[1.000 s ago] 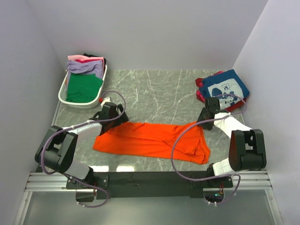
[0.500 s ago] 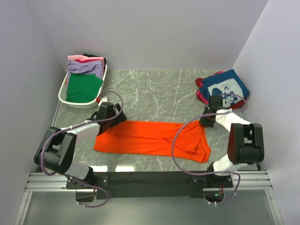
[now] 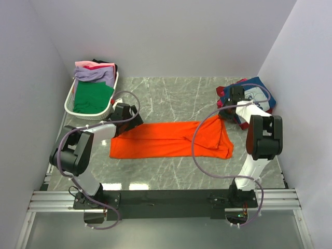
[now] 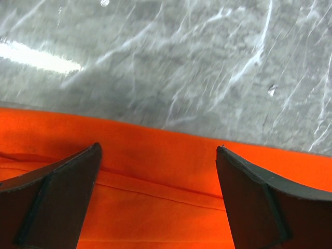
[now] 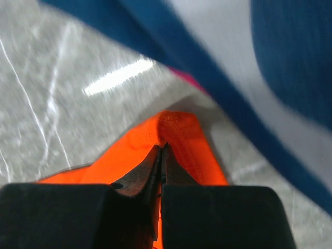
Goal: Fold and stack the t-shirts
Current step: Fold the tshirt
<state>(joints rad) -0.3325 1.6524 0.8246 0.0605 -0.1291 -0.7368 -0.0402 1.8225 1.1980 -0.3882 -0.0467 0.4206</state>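
Orange shirt (image 3: 171, 139), one corner pinched in the right gripper (image 5: 162, 150) (seemingly by the navy shirt (image 3: 255, 94)), lies under the wide-spread left gripper (image 4: 158, 150).

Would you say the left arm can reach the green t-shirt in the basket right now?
Probably yes: the left gripper is open, holding nothing, near the white basket, and the green t-shirt lies uncovered on top.

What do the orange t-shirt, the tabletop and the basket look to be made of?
The orange t-shirt looks like soft matte knit cloth, likely cotton: it creases and shows a stitched hem. The tabletop is grey, white-veined and glossy with light glare; it could be marble or a marble-look laminate, and I cannot tell which. The basket appears to be rigid white plastic with slatted walls.
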